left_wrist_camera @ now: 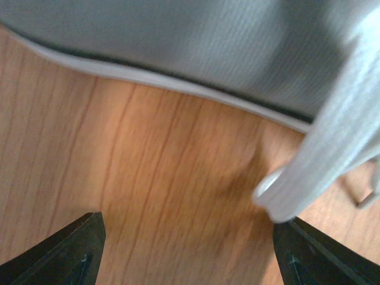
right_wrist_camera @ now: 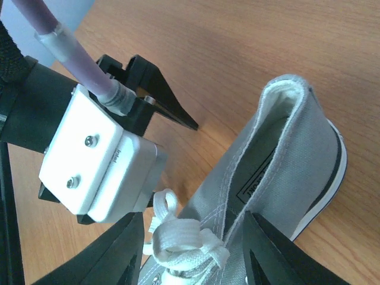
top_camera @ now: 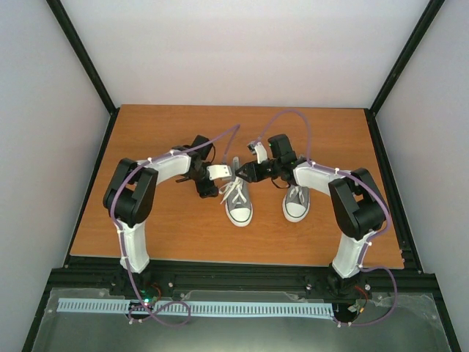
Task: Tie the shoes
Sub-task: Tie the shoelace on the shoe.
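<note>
While both arms bend inward over the wooden desk (top_camera: 168,231), the shoes stand side by side at mid-frame in the top view, toes toward the bottom edge. The centre shoe (top_camera: 239,207) sits near the middle of the frame. The other shoe (top_camera: 297,203) stands just right of it, and the two do not touch. Both are grey canvas with white toe caps and rest upright on their soles.

Left tool (left_wrist_camera: 189,218): wide open and holding nothing. In its own wrist view the two dark fingertips (left_wrist_camera: 77,243) sit at the lower corners of the frame with only bare desk between them. A white lace (left_wrist_camera: 332,148) hangs down at the right of that frame, its end just beside the lower-right fingertip; contact cannot be determined. Blurred grey canvas and a white sole edge fill the top of that frame.

Right tool (right_wrist_camera: 193,217): jaws partly apart, set astride the laced upper of the centre shoe. The white laces (right_wrist_camera: 184,237) lie bunched between the two fingers at bottom centre of the right wrist view. The finger at lower right overlaps the canvas side. Whether the fingers press on the shoe or merely flank it cannot be determined.

In that same view the left arm's white camera housing (right_wrist_camera: 98,166) occupies the left of the frame. A purple cable (right_wrist_camera: 65,47) enters it from the upper left. The left tool's black fingers point down at the desk near the shoe's heel collar.
</note>
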Available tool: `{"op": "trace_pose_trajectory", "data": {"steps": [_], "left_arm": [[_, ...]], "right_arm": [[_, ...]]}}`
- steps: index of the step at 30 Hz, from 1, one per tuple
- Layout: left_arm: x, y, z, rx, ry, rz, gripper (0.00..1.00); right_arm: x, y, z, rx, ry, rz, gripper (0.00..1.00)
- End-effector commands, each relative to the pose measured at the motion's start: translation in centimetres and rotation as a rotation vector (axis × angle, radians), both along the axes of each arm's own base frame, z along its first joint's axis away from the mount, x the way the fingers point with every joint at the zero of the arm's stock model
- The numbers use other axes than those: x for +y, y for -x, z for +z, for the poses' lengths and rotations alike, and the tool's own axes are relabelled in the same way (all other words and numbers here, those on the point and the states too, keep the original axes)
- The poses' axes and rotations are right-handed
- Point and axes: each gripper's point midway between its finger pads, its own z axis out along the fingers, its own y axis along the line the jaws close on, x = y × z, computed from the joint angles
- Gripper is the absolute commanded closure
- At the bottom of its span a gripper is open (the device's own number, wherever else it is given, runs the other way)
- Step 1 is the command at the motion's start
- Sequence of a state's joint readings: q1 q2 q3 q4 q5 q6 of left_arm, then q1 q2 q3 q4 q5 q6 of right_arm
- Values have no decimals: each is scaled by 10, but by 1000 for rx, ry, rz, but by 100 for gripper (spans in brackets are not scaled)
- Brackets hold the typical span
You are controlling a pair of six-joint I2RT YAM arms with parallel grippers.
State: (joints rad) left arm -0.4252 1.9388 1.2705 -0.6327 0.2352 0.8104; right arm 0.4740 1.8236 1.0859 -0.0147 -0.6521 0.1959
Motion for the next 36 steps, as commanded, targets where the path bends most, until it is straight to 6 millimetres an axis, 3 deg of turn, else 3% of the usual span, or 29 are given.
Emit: {"op": "trace_pose_trajectory", "data": {"steps": [1, 5, 6, 8, 12, 24, 36], "left_arm": [[-23, -15, 12, -66, 54, -64, 20], [-33, -10, 18, -29, 106, -80, 29], [-35, -8, 19, -18, 117, -84, 37], [-38, -7, 21, -7, 131, -91, 64], [-38, -11, 24, -16, 124, -87, 98], [-46, -55, 50, -116, 116, 18, 99], [-54, -83, 45, -173, 41, 50, 99]], "right_arm": [[9, 3, 1, 2, -13, 45, 55], [13, 3, 2, 6, -21, 61, 66], [13, 3, 2, 6, -23, 63, 71], [13, 3, 3, 5, -24, 65, 82], [12, 5, 8, -7, -27, 67, 97], [7, 49, 16, 26, -34, 70, 97], [-6, 83, -15, 126, 4, 36, 97]]}}
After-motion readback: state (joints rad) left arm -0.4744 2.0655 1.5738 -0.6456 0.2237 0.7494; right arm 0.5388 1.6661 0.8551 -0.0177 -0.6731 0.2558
